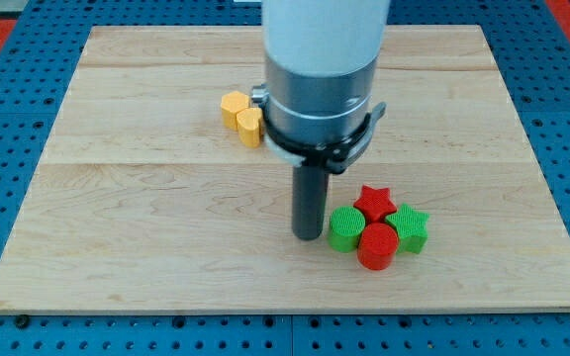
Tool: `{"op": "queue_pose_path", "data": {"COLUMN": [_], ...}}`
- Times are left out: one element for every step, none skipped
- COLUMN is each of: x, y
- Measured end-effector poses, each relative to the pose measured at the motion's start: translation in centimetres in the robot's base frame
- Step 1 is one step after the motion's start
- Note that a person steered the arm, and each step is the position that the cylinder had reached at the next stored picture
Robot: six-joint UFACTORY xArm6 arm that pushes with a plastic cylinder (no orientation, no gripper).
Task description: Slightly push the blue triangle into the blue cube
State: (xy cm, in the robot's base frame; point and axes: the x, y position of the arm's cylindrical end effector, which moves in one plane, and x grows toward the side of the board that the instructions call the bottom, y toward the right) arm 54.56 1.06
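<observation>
Tip (308, 235) on wooden board (146, 198), just left of green cylinder (343, 228); rod only, no jaws.

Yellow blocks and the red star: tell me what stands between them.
In the camera view, my tip's rod stands between the yellow blocks and the red star.
</observation>
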Motion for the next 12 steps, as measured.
{"op": "queue_pose_path", "data": {"x": [3.0, 5.2, 4.4, 5.4, 4.3, 0.4, -4.7, -6.1, -9.9, -12.7, -13.8, -13.8], "y": [-1.5, 1.6, 5.6, 7.1, 11.1, 15.9, 15.4, 12.5, 11.8, 10.4, 10.2, 10.2]}}
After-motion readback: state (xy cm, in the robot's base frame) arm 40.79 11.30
